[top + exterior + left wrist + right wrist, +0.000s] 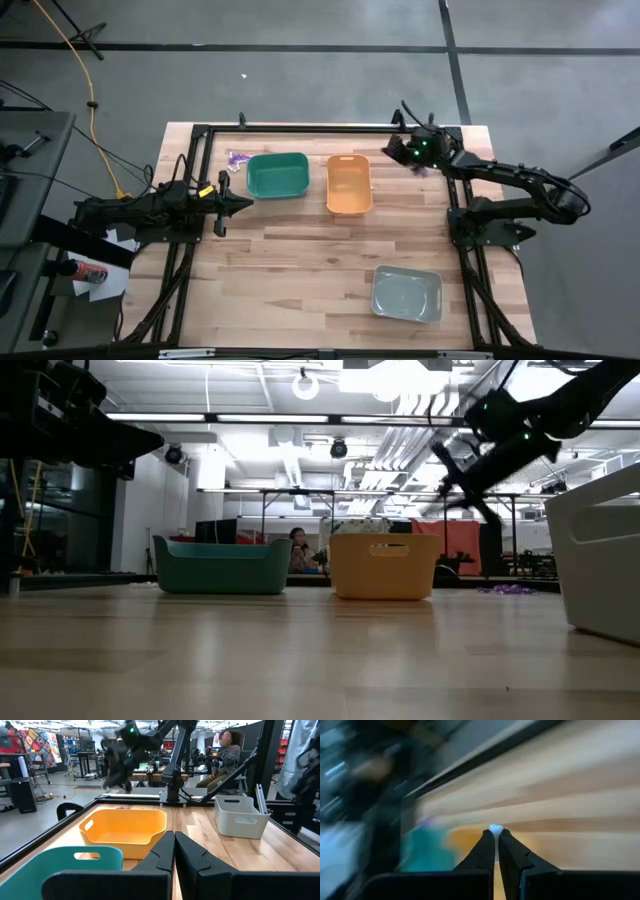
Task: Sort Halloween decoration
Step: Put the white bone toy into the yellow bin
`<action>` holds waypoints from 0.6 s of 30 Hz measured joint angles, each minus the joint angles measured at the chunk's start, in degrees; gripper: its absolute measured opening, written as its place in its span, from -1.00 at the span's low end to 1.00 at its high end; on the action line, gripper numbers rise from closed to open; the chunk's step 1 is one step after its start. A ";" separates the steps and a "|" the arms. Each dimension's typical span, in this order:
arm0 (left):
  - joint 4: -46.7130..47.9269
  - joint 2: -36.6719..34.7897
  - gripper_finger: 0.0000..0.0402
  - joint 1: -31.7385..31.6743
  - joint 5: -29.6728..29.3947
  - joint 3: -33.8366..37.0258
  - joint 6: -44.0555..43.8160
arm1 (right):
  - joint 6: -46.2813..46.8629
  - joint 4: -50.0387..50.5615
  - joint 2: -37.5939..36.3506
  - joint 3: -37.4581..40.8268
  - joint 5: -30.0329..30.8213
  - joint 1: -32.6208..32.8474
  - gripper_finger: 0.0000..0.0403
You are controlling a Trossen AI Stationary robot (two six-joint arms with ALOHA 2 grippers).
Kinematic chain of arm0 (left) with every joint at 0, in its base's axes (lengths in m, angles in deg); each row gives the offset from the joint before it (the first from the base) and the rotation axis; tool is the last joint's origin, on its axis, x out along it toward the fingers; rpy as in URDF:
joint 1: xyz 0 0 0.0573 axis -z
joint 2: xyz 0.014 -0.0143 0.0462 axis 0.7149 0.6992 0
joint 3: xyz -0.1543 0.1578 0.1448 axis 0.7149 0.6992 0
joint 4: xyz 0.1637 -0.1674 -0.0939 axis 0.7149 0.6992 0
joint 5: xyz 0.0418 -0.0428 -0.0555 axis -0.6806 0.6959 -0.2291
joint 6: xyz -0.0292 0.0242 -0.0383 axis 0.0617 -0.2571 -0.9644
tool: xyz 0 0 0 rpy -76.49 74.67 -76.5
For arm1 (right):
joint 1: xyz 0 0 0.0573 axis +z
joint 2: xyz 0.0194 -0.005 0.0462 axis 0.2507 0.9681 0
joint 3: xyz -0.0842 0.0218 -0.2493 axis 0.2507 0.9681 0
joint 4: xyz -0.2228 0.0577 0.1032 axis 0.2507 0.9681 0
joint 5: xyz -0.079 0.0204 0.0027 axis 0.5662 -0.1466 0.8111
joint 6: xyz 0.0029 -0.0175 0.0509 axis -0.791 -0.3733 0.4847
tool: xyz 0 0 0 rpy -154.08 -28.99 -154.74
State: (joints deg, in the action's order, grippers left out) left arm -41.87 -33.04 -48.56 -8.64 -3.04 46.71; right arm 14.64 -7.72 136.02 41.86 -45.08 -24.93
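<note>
Right hand (494, 834): closed on a small whitish trinket (495, 828), apparently, raised above the worktop (300, 260) far-right corner. Orange bin (349, 184) lies toward centre, nearest. Left hand (243, 203): closed, empty, beside green bin (277, 175).

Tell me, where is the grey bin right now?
In the high view the grey bin sits alone on the table's near right part, well away from the orange bin and green bin.

The bench (320, 260) is seen as pale, smooth planked wood; the green bin (277, 175), orange bin (349, 184) and grey bin (406, 294) as smooth matt plastic.
</note>
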 joint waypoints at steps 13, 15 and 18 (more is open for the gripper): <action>0.00 0.00 -1.00 0.02 0.00 0.00 0.00 | -33.52 -37.44 -0.02 -0.11 -10.03 9.58 -0.99; 0.00 0.00 -1.00 0.00 0.00 0.00 0.01 | -37.55 -38.49 -0.02 -0.12 -10.32 10.57 -0.99; 0.00 0.00 -1.00 0.02 0.00 -0.01 0.02 | -41.45 -37.88 -0.02 -0.11 -11.16 11.94 -0.99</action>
State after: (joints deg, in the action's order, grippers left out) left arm -41.87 -33.04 -48.54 -8.64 -3.05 46.73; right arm -26.81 -45.60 135.99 41.75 -56.24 -12.98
